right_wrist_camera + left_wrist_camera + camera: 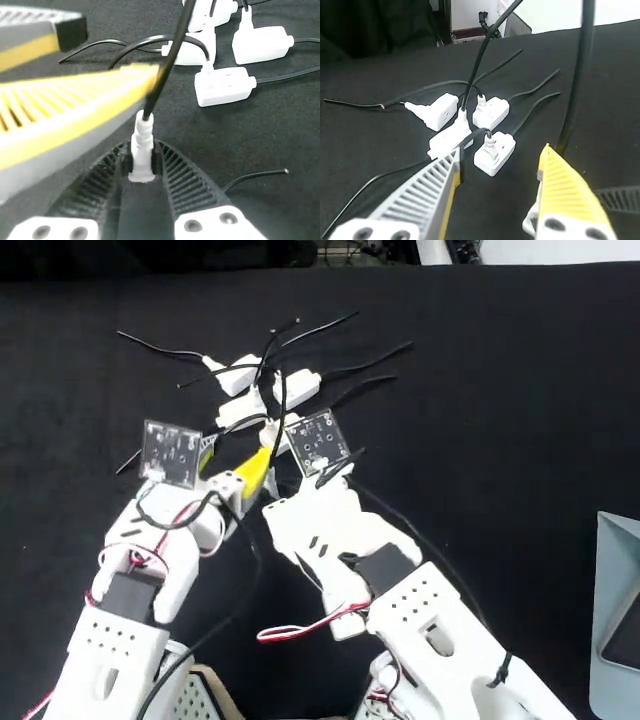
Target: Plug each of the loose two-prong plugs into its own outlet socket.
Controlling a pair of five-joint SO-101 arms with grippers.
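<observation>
Two arms over the black worktop (500, 390). Right pincer (141, 162) – its black ribbed fingers (182, 175) are closed on a white two-prong plug (141, 147), clamped at both sides, with the plug's black cord (167, 70) leading up and away from the wrist. The plug is clear of the sockets. Nearest is a white outlet socket (225, 86) lying on the worktop with its slotted face showing; three more white blocks (491, 112) lie grouped just beyond, each trailing a black lead. Left pincer (501, 152) – spread wide, one grey finger (427, 187) and one yellow finger (565, 190), holding nothing. In the right wrist view the yellow finger reaches to the held cord; contact cannot be told.
</observation>
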